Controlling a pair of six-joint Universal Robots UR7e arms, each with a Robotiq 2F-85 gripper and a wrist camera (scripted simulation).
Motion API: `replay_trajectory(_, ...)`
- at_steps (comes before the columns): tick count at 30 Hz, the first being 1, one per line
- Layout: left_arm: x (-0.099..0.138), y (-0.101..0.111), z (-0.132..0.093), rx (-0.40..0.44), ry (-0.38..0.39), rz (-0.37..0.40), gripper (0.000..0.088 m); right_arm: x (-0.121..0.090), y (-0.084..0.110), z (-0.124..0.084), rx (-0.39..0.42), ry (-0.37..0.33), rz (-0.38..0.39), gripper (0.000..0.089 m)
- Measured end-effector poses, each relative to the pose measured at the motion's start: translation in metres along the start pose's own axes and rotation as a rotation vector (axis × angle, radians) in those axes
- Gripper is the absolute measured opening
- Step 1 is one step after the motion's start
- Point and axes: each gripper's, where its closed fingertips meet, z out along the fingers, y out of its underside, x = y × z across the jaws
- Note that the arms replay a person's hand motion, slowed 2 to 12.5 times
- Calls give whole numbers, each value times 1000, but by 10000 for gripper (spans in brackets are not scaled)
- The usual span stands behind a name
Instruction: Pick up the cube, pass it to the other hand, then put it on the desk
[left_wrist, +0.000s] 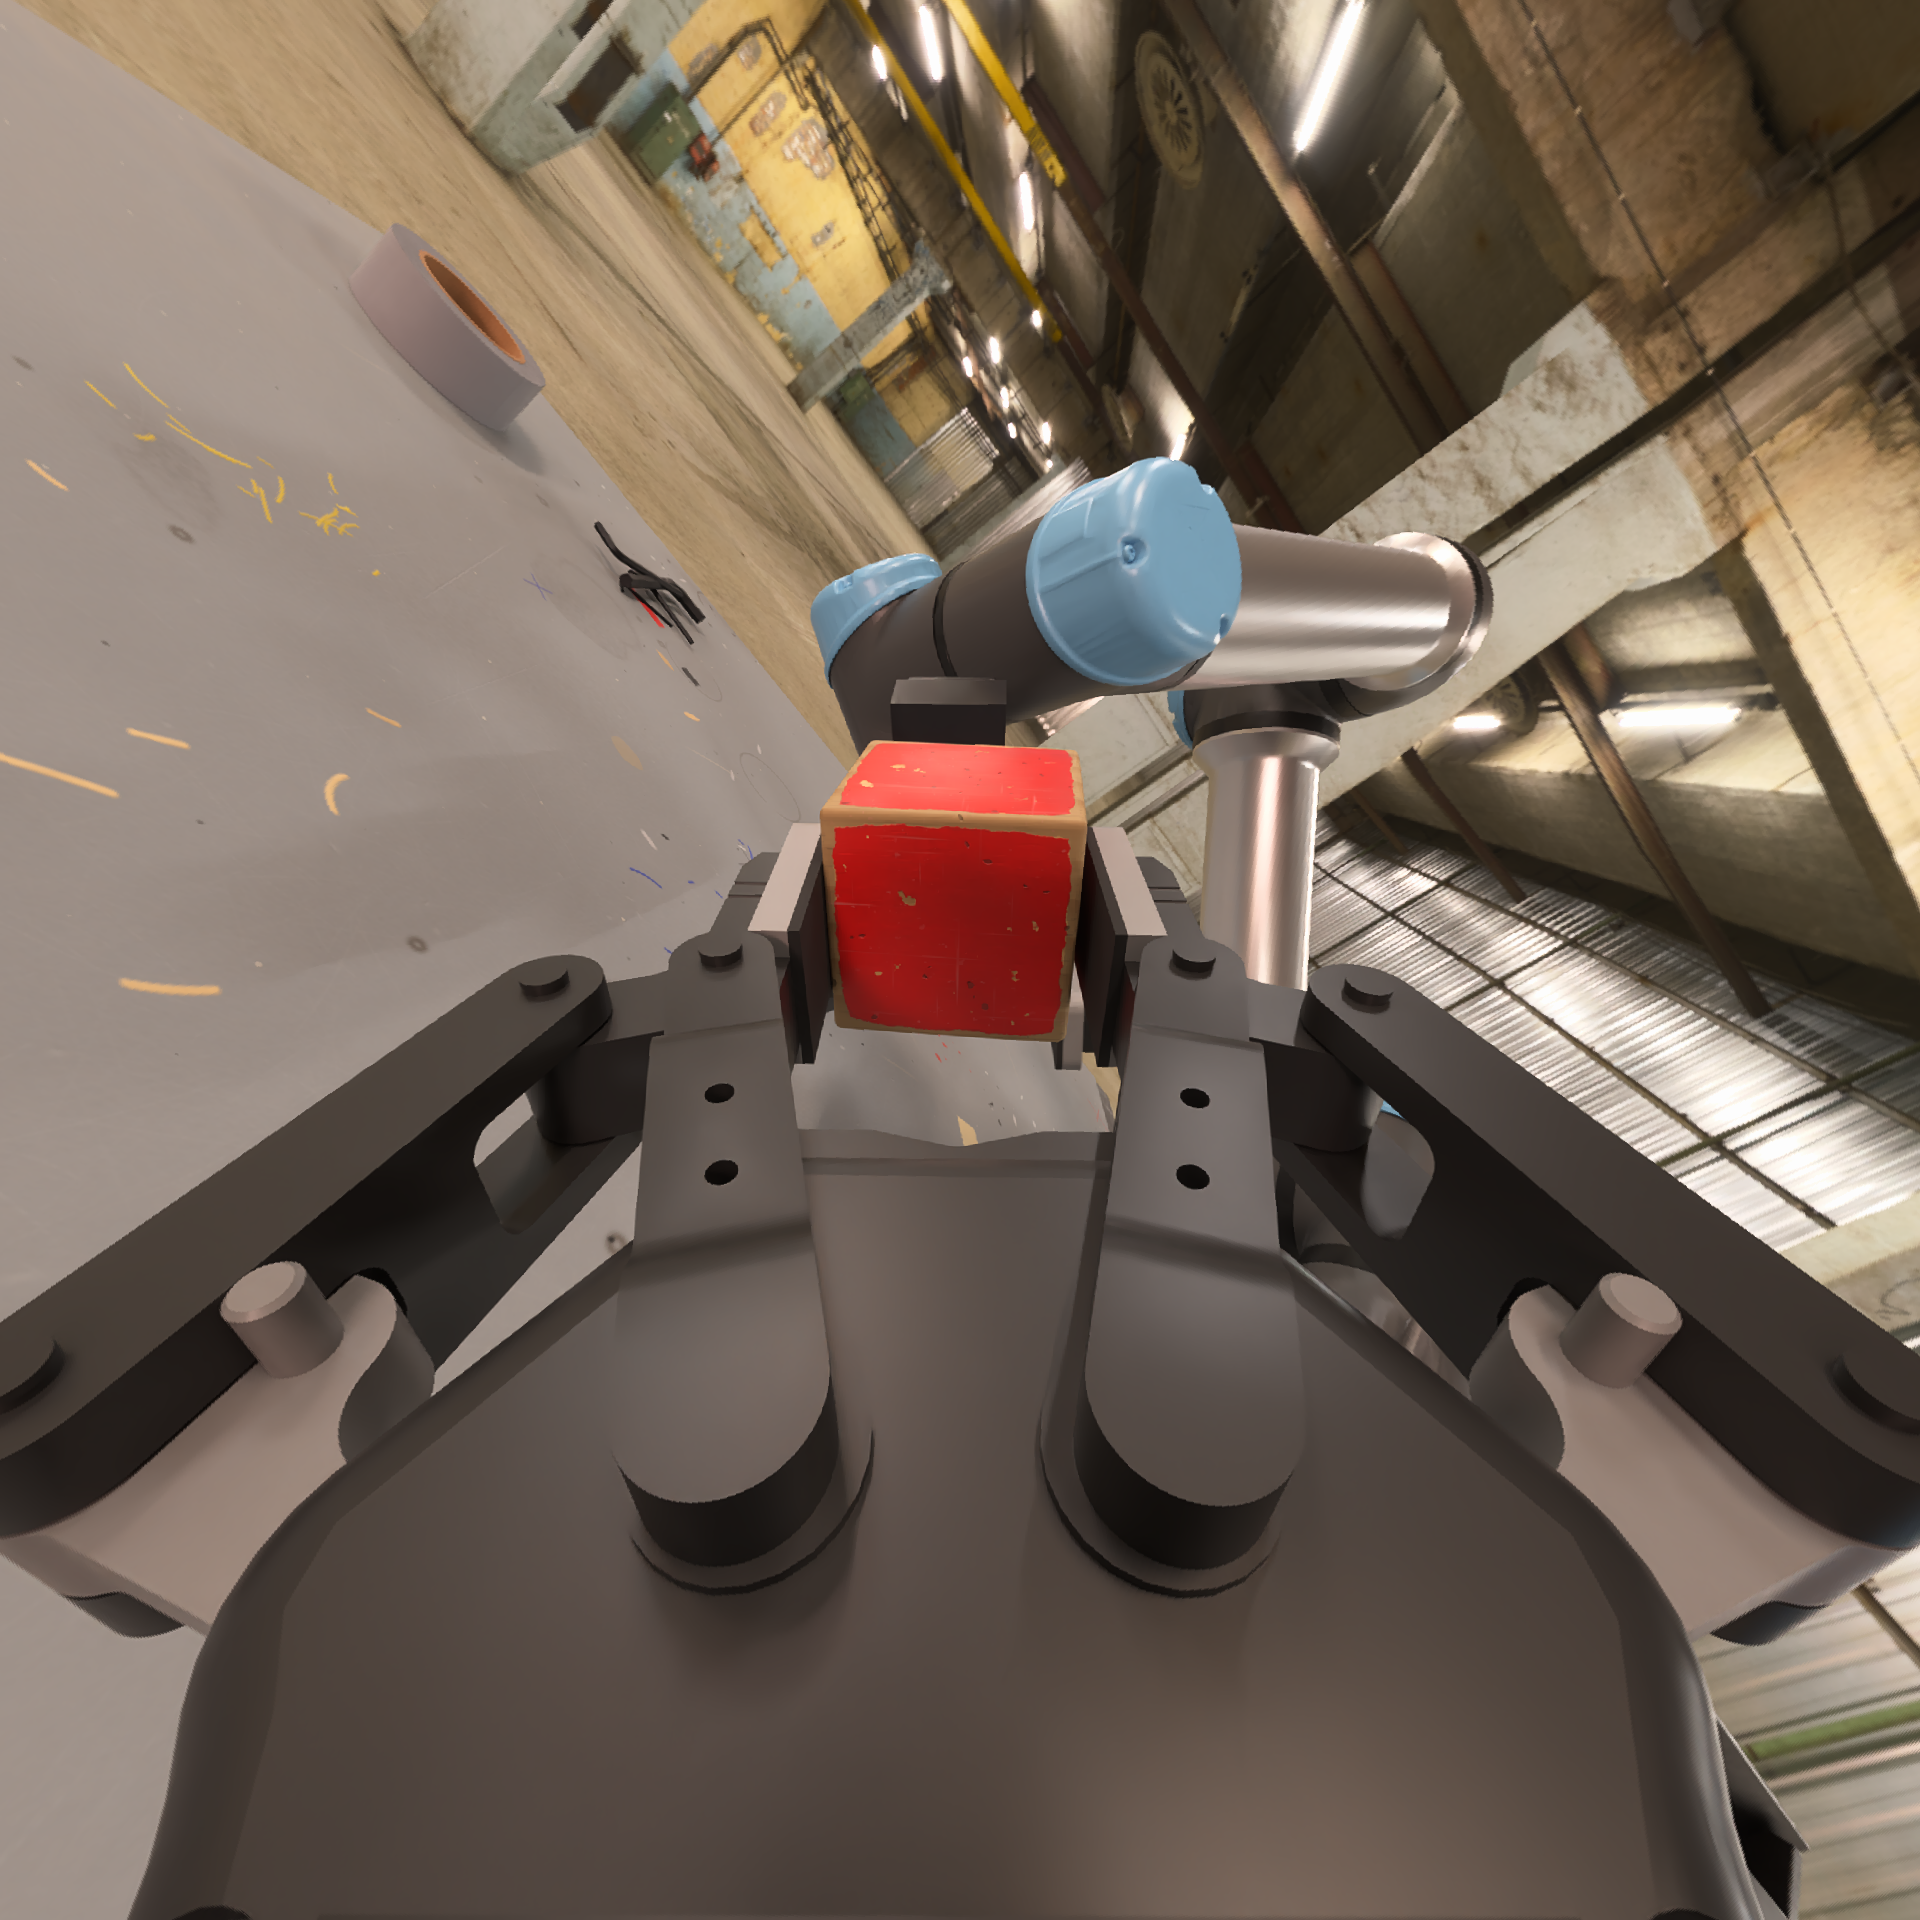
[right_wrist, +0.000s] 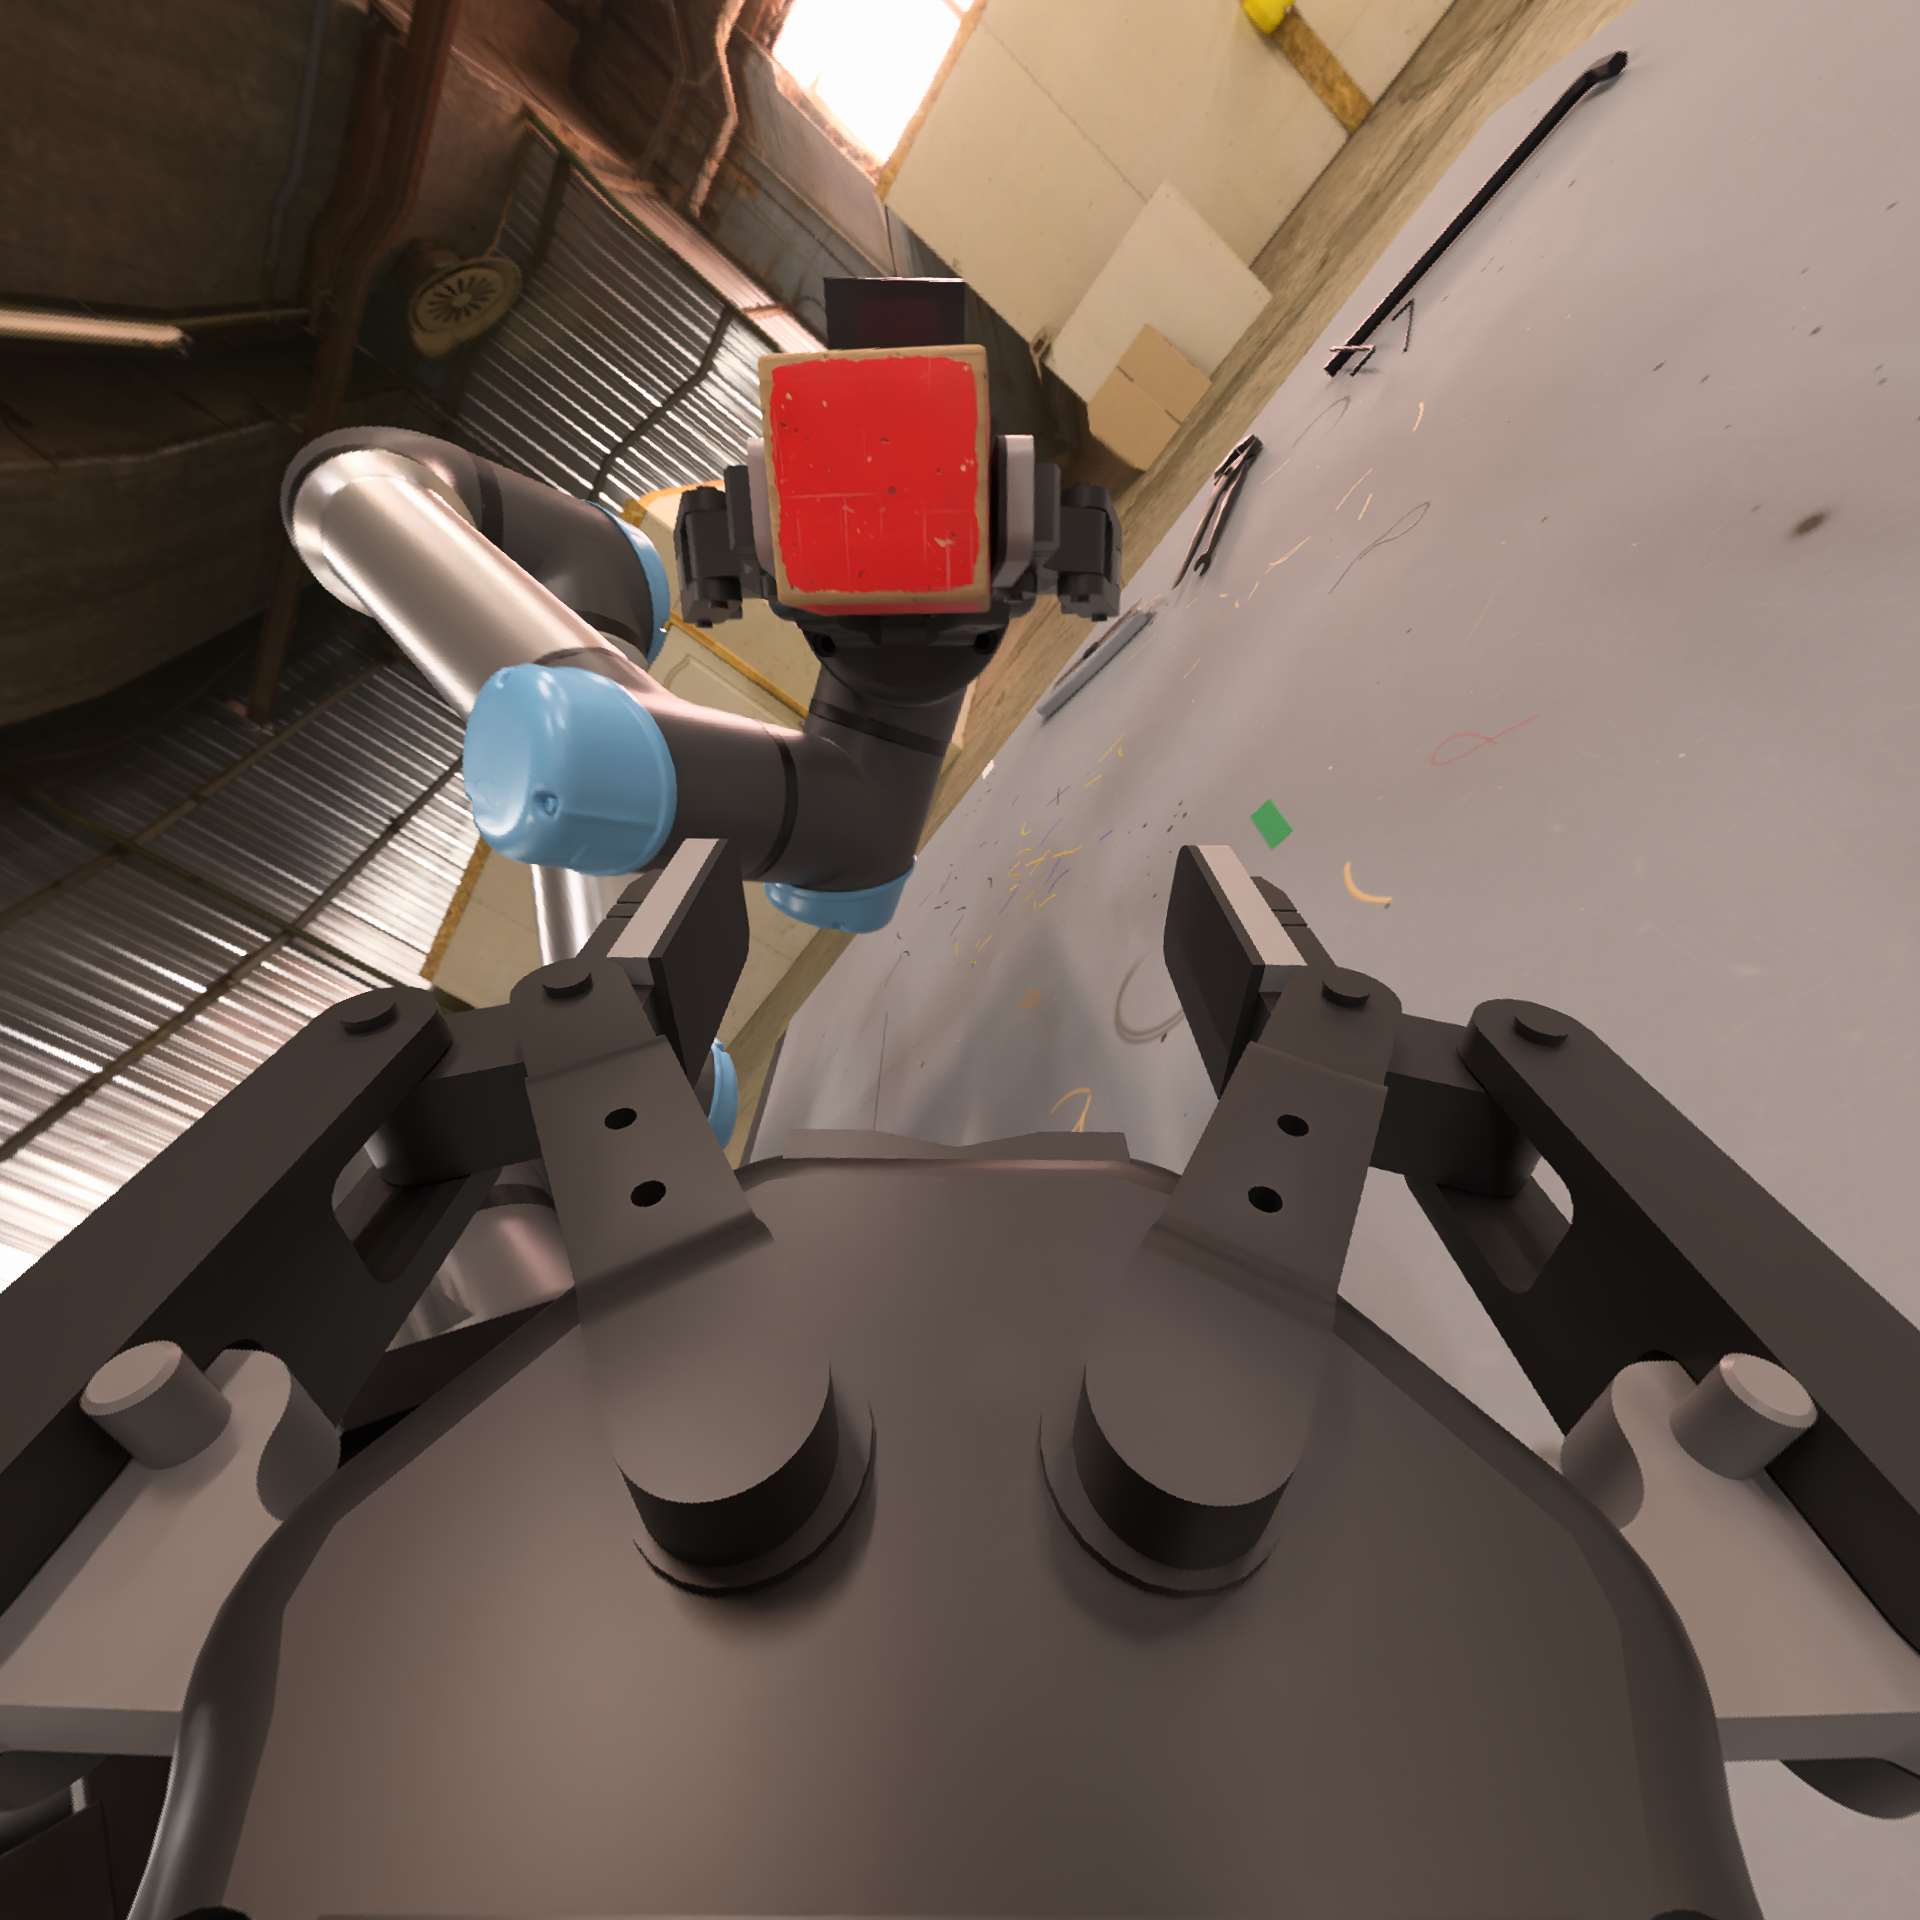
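One red cube (left_wrist: 951, 914), with worn tan edges, is up in the air off the desk (left_wrist: 260, 779), clamped between the two fingers of the left gripper (left_wrist: 951, 935), whose pads press on its left and right faces. In the right wrist view the same cube (right_wrist: 878, 478) faces the camera, held out by the left gripper (right_wrist: 883, 520) at the end of its arm. The right gripper (right_wrist: 956, 935) is spread wide with nothing between its fingers and sits apart from the cube, nearer the camera.

Two arms show, each with blue joint caps and silver tubes; the right arm (left_wrist: 1195, 603) stands just behind the cube in the left wrist view.

On the grey desk lie one roll of grey tape (left_wrist: 447, 327) at the far left, a small black tool (left_wrist: 649, 592), one long black bar (right_wrist: 1475, 208), a wrench (right_wrist: 1221, 504) and a small green patch (right_wrist: 1270, 824). The desk is scratched with orange and blue marks.

Around it is an industrial hall with corrugated metal walls, ducts and strip lights.
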Motion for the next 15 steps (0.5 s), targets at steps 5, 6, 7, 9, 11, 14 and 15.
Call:
replay_trajectory(5,-7,9,12,1,-17,-19,401,-2,0,6,12,-22,26,709)
replay_trajectory(6,-10,12,15,-5,-23,-23,401,-2,-1,7,16,-25,29,708)
replay_trajectory(7,-12,14,17,-12,-29,-27,401,-2,-1,7,20,-28,32,707)
replay_trajectory(9,-15,19,21,-25,-40,-34,401,-2,-1,9,29,-32,37,706)
replay_trajectory(11,-19,24,24,-35,-51,-41,401,-1,-2,9,39,-33,41,706)
replay_trajectory(14,-24,27,27,-38,-66,-49,401,0,-3,10,56,-32,46,705)
replay_trajectory(15,-25,27,28,-30,-70,-49,401,0,-3,9,62,-31,46,705)
